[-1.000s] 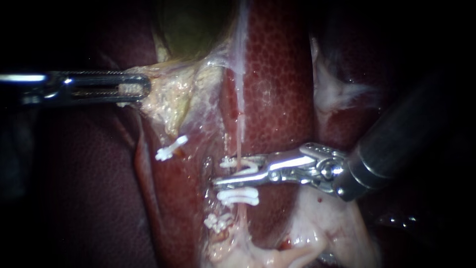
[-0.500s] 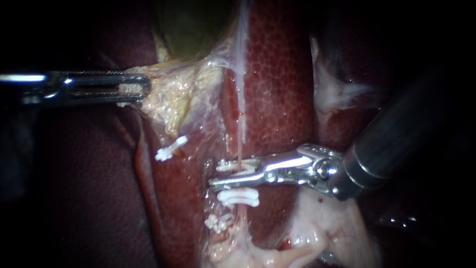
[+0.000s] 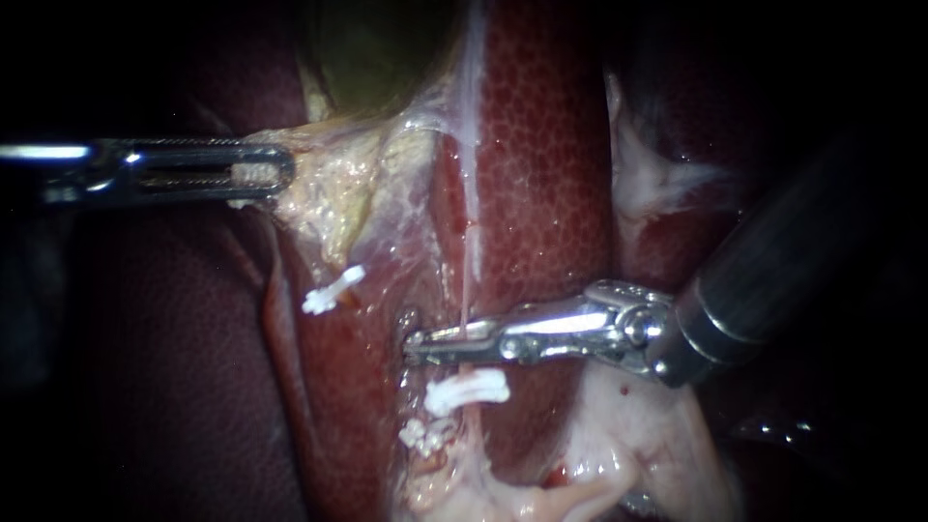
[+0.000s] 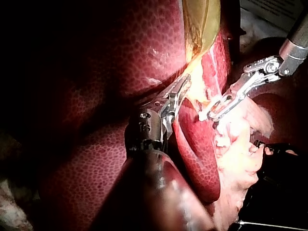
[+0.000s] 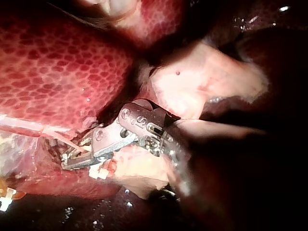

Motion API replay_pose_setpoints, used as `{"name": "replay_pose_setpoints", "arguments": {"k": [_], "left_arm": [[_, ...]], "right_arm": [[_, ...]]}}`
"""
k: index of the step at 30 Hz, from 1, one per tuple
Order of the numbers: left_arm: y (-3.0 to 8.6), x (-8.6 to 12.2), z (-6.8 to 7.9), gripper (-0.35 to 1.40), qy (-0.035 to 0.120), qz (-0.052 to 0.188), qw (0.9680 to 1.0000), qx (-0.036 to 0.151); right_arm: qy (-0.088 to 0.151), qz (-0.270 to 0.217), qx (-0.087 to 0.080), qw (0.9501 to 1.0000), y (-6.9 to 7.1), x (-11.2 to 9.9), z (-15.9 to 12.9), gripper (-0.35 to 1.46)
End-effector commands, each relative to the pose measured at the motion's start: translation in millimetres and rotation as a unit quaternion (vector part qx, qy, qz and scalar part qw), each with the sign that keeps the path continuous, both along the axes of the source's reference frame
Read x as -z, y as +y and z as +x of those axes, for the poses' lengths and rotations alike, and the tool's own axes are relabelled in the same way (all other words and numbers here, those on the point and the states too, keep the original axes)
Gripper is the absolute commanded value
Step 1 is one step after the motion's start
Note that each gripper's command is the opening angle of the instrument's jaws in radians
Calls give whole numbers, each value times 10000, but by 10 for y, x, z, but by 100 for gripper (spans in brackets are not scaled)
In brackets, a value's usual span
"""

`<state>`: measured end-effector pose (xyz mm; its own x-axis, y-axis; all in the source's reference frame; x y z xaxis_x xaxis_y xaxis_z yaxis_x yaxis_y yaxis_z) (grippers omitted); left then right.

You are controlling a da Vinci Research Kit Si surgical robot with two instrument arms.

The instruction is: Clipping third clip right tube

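The right instrument [image 3: 418,342], jaws apart a second ago, is now clamping the right tube [image 3: 471,261] just above the seated clip [image 3: 469,390], likely closing the third. The left instrument [image 3: 275,172] is gripping pale tissue [image 3: 329,193].

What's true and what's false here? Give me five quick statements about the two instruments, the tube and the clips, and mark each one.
1. The right instrument has its jaws closed across the thin tube. True.
2. The left instrument grips that same tube. False: its jaws are shut on pale tissue below the gallbladder, well to the side of the tube.
3. A white clip sits on the tube just below the right instrument's jaws. True.
4. The liver is hidden. False: the mottled red liver lies right behind the tube.
5. The two instruments touch each other. False: they are clearly apart.
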<state>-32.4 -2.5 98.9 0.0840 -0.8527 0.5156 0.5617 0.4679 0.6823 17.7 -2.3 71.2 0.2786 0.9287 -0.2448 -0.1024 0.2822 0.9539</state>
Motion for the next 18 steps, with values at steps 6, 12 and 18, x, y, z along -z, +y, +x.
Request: {"name": "replay_pose_setpoints", "arguments": {"k": [6, 12, 18], "left_arm": [[0, 0, 0, -8, 0, 0, 10000, 0], [0, 0, 0, -8, 0, 0, 10000, 0], [0, 0, 0, -8, 0, 0, 10000, 0]], "right_arm": [[10, -5, -3, 10000, 1, -1, -3, -35], [12, -3, 0, 10000, 1, -1, -3, -35], [15, -3, 4, 10000, 1, 0, -3, -35]]}}
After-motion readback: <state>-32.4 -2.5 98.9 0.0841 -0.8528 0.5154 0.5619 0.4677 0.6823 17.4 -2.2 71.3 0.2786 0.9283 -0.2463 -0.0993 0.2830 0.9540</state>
